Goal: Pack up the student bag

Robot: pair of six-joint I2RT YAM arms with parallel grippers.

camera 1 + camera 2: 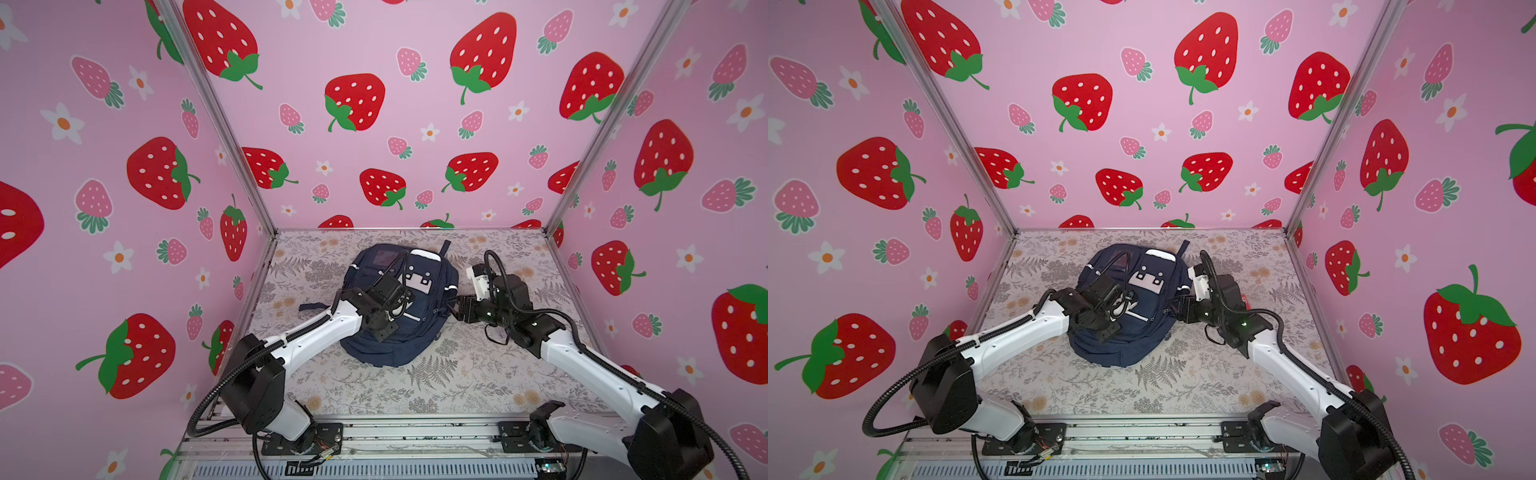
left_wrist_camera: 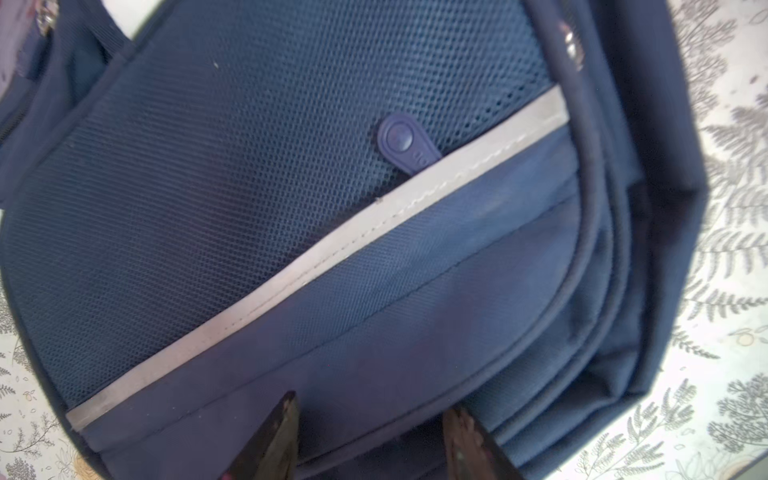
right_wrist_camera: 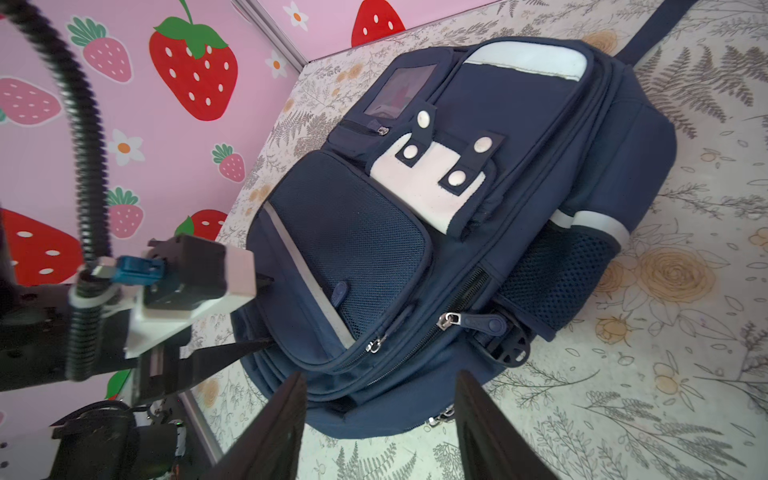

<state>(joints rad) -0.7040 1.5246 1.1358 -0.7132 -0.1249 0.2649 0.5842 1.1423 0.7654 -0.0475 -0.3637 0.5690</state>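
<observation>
The student bag point(image 1: 399, 349) point(image 1: 1125, 351), a navy backpack, lies flat, front side up, in the middle of the table, its white patch point(image 3: 428, 183) showing. My left gripper point(image 1: 392, 322) point(image 1: 1113, 322) point(image 2: 374, 405) hovers over the bag's lower front pocket point(image 2: 291, 187). Its jaws stand apart, tips close to the fabric below the silver stripe point(image 2: 316, 257), gripping nothing. My right gripper point(image 1: 459, 309) point(image 1: 1177, 309) point(image 3: 382, 374) is open at the bag's right side and points at it. A closed zip with a navy pull tab point(image 3: 486, 323) lies just ahead of its fingers.
Pink strawberry walls point(image 1: 124, 208) and metal corner posts point(image 1: 582, 174) close in the floral table cover point(image 1: 478, 374) on three sides. A loose strap point(image 1: 311, 307) trails left of the bag, another point(image 1: 444, 247) at its far end. A metal rail point(image 1: 395, 436) runs along the front.
</observation>
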